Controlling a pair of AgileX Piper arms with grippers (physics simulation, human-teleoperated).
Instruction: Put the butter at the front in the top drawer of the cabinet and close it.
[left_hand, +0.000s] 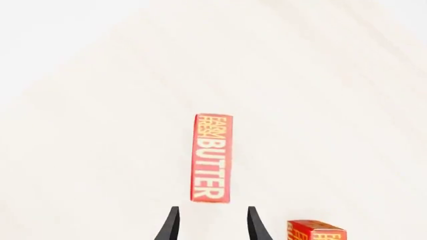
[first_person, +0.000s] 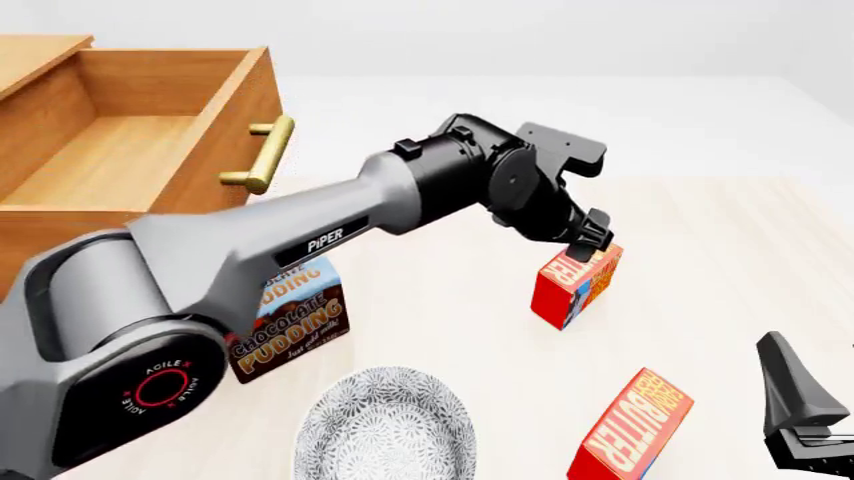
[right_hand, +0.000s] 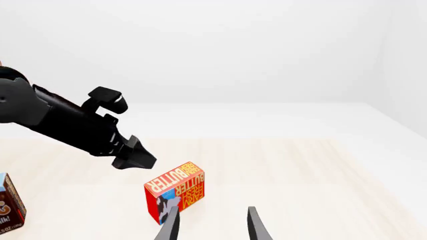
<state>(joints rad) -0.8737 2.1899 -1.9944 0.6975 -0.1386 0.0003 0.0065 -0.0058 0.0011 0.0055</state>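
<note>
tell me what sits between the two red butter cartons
Nothing: front view shows bare pale wooden table between the farther red butter carton and the nearer red butter carton.

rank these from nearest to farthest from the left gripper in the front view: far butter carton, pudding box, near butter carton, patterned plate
1. far butter carton, right under the left gripper
2. near butter carton, toward the camera; pudding box, left: too close to call
3. patterned plate, front-left

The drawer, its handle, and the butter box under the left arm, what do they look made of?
Drawer: honey-brown wood, matte, with visible grain. Handle: brass-like metal, from its yellow sheen. Butter: seemingly printed cardboard, a flat-sided red carton with lettering. As simulator renders, these are looks only.
</note>
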